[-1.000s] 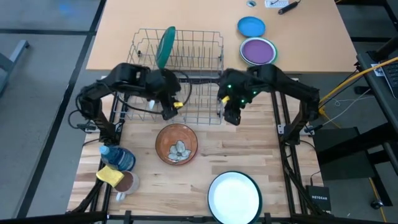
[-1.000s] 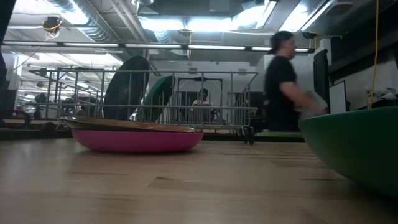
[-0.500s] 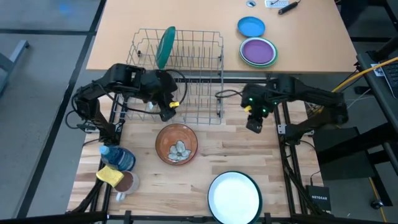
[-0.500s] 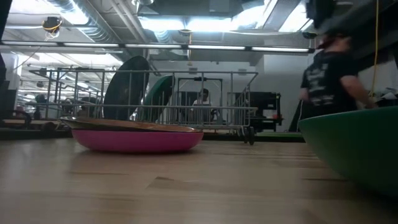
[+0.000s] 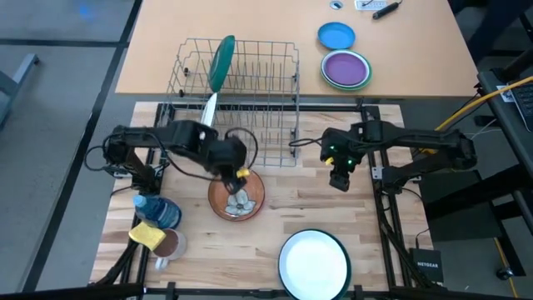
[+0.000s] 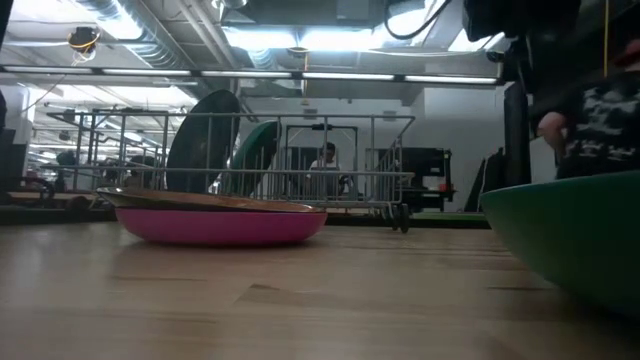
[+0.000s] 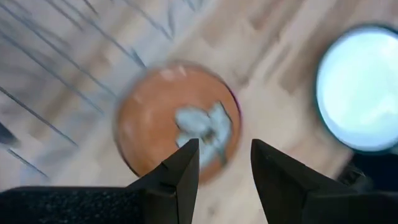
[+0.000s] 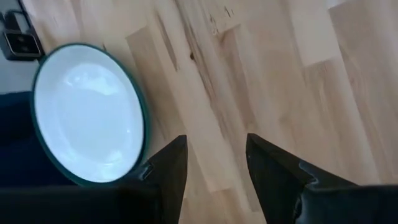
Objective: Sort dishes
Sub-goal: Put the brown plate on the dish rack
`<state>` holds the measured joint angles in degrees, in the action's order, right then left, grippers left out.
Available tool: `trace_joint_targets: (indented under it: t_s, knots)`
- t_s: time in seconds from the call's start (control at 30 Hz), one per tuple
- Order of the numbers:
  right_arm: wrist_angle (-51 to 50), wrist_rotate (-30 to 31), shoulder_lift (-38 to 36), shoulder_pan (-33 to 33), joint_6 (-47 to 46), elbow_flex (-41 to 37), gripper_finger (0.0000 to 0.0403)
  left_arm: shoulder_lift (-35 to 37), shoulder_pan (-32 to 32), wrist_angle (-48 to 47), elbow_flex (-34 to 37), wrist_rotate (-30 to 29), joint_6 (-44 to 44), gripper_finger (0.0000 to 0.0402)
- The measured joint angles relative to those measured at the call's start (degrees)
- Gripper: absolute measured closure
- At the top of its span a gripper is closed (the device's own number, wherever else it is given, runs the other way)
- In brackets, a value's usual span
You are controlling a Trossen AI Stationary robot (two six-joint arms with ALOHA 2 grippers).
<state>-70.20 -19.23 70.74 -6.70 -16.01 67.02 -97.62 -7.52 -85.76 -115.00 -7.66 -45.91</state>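
Note:
A brown dish with a pink outside (image 5: 225, 200) sits on the table in front of the wire rack (image 5: 266, 125); pale grey bits lie in it (image 7: 202, 121). My left gripper (image 5: 236, 176) hovers open over its far side, and the dish shows past the fingers in the left wrist view (image 7: 149, 124). A large white green-rimmed plate (image 5: 313, 264) lies at the near edge. My right gripper (image 5: 339, 180) is open and empty above bare table to the rack's right; the plate shows beyond it (image 8: 87, 112). A green dish (image 5: 222, 60) and a thin white one (image 5: 208, 109) stand on edge in the rack.
A blue dish (image 5: 336, 36) and a purple dish (image 5: 346, 69) sit on the far table. A blue bottle (image 5: 158, 210), a yellow sponge (image 5: 147, 235) and a brown cup (image 5: 171, 244) stand at the near left. A person (image 6: 590, 120) stands beyond the table.
My left gripper has left the rack and gone toward the near edge, ending over the brown dish. My right gripper has drawn away from the rack toward the table's right edge and a little nearer. In the room behind, a person has walked to the right.

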Motion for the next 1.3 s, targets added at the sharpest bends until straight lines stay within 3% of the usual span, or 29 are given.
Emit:
trace_joint_targets:
  t_s: [0.2,0.43,0.63,0.73,1.3]
  knots:
    - [4.2,-0.5,0.0,0.0,5.2,-3.0,0.0235,-0.1,-5.5,4.5,7.1,7.1,-2.5,0.0267]
    - [9.7,-2.6,0.0,0.0,6.4,-3.8,0.0235,0.0,-13.0,8.5,13.3,9.0,14.8,0.0267]
    - [15.1,-2.9,0.0,0.0,5.6,-3.8,0.0235,0.0,-17.9,8.7,18.8,7.9,31.3,0.0267]
    - [17.6,-2.9,0.0,0.0,5.5,-3.8,0.0235,0.0,-19.4,9.4,22.3,5.6,35.5,0.0267]
    - [21.4,-2.3,0.0,0.0,0.0,-3.8,0.0235,0.0,-20.6,28.8,42.7,-0.8,37.6,0.0267]
